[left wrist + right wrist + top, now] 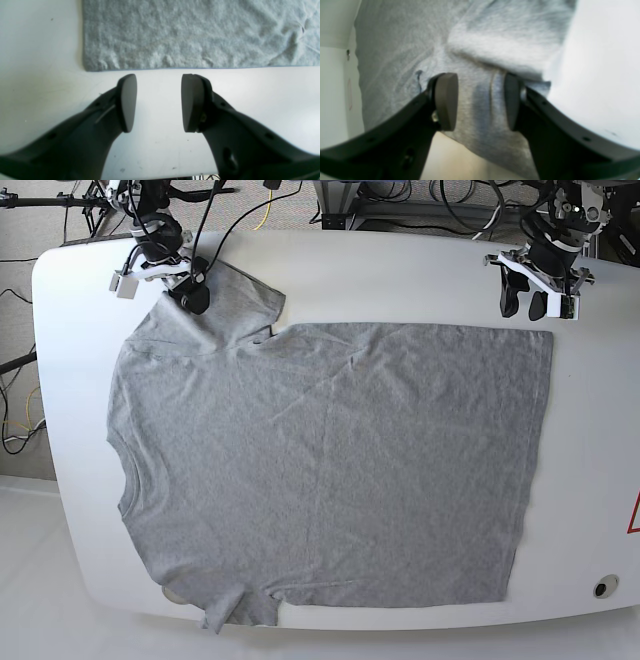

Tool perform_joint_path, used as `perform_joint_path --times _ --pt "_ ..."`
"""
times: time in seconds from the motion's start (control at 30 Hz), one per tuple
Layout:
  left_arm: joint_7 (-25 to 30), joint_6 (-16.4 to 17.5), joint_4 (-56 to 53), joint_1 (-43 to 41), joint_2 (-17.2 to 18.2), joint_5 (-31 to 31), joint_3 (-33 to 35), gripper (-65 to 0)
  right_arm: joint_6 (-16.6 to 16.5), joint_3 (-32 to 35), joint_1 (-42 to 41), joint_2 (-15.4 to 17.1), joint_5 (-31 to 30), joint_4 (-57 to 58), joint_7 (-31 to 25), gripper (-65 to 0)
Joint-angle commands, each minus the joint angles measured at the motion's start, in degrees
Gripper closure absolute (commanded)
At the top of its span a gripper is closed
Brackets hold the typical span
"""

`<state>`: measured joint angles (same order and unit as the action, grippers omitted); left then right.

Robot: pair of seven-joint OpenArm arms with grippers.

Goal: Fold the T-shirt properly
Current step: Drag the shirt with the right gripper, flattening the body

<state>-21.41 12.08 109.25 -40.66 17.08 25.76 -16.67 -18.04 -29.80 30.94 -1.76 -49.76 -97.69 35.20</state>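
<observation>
Clearly, your T-shirt [330, 470] lies spread flat on the desk [400, 275], right pincer [480, 102] agape astride the sleeve fabric without pinching it, left pincer [158, 102] agape and empty just off the hem corner, both seemingly posed to lift that edge.

You've got a plain heather-grey cotton T-shirt [330, 470], no print, on a glossy white rounded table [400, 275]; dark grey gripper pads [128, 102]; red mark, lower right of the frame.
</observation>
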Motion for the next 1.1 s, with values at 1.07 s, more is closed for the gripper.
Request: perform_joint_path --times 1.07 --pt "0.9 0.1 1.5 -0.2 0.6 0.2 -0.4 -26.9 0.0 0.3 0.4 1.1 0.4 -1.0 0.1 -28.8"
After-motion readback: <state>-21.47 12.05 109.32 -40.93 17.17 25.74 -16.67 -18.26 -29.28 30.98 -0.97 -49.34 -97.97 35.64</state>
